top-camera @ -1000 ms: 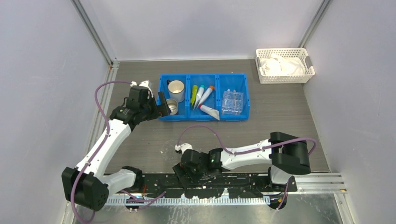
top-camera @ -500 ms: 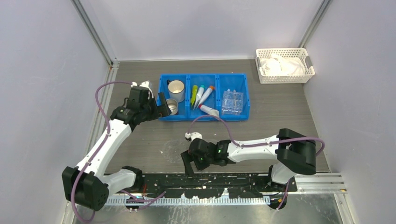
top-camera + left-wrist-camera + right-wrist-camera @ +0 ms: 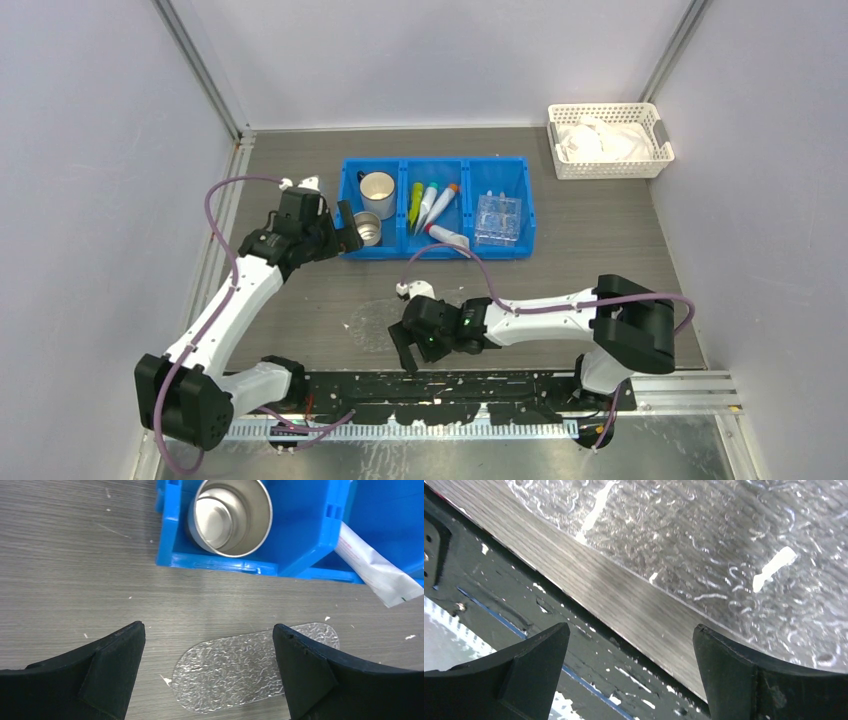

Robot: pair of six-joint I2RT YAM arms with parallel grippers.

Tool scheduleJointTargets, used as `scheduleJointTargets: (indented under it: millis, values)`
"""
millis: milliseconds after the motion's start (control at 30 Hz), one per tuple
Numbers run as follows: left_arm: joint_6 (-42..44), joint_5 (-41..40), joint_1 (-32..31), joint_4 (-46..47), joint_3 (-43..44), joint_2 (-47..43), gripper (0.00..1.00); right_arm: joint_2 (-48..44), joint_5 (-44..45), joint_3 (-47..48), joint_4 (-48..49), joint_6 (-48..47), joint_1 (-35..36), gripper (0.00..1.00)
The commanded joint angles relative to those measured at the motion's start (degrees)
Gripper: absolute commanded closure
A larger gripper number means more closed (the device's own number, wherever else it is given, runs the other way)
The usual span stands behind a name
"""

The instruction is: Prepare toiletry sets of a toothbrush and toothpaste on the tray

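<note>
Tray (image 3: 498, 219): set in the 3 o'clock compartment of the blue bin (image 3: 437, 253), caught by the top view alone, clear and faint against the blue, recesses barely readable. Toiletry sets (image 3: 430, 205): lying in the middle compartment, three slim packets side by side, tapering toward 6 o'clock, with a white tube (image 3: 450, 239) slanted across the front wall; all apart from the tray. Left gripper (image 3: 348, 229): jaws spread wide, nothing between them, poised at the bin's 9 o'clock end beside the metal cup (image 3: 368, 229). From the left wrist: the cup's open mouth seen from above, the tube's crimped tail overhanging the bin at 2 o'clock, and a textured clear patch (image 3: 250, 665) flat on the worktop (image 3: 75, 555) below the fingers. Right gripper (image 3: 404, 355): likewise wide open and empty, at the worktop's 6 o'clock edge; from its own wrist, similar rippled texture up close beside the black base rail (image 3: 499, 605), too close to tell whether the same patch. Compared with a second ago: right gripper carried from over the rail toward 12 o'clock, hardly shifted in the last half second; left gripper drawn slightly back toward 9 o'clock; bin contents unmoved. White basket (image 3: 608, 168) at 1 o'clock: crumpled white contents, not identifiable.
</note>
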Motion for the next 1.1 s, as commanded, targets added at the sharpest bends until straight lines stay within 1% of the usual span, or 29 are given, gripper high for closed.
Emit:
scheduleJointTargets:
  millis: [0,100,167,300,433,533,600,667,767,800,900,1067]
  values:
    - [0.11,-6.53,0.16,-1.12,-0.94,-2.99,0.0,-0.97,11.02,7.29,-11.25,-0.82,4.31,0.0]
    - [-2.88,-8.93,0.16,-2.47,-1.85,-3.44,0.0,-0.02,20.96,12.06,-18.08,1.89,5.76,0.0]
    - [-4.56,-10.27,0.16,-3.11,-2.59,-3.68,0.0,2.03,27.05,14.45,-20.81,4.66,5.75,0.0]
    - [-10.19,-14.01,0.16,-4.27,-5.09,-5.84,0.0,9.27,32.79,20.18,-21.13,6.21,5.69,0.0]
    - [-15.3,-11.22,0.16,-4.7,-9.25,-9.43,0.0,16.47,33.35,26.81,-20.81,6.3,5.5,0.0]
    - [-17.84,-8.06,0.16,-4.78,-13.47,-13.06,0.0,17.06,35.15,28.62,-22.54,7.33,4.55,0.0]
    - [-18.86,-5.9,0.16,-5.49,-15.4,-14.64,0.0,14.44,34.3,26.14,-21.99,7.75,2.68,0.0]
    - [-19.8,-3.6,0.09,-5.76,-17.42,-15.68,0.0,10.3,31.63,21.64,-19.6,7.57,0.11,0.0]
    - [-21.6,0.22,0.01,-3.96,-21.1,-16.15,0.0,4.26,26.9,15.88,-16.45,6.86,-3.31,0.0]
    - [-22.26,1.6,-0.2,-3.18,-22.1,-15.99,0.0,3.21,26.99,15.01,-16.55,6.63,-3.65,0.0]
    - [-23.29,3.6,-1.26,-0.67,-24.17,-14.7,0.0,2.17,26.28,13.82,-16.09,5.39,-3.75,0.0]
    - [-24.0,4.8,-4.2,1.98,-25.85,-12.24,0.0,4.17,22.58,11.93,-12.11,4.6,-3.67,0.0]
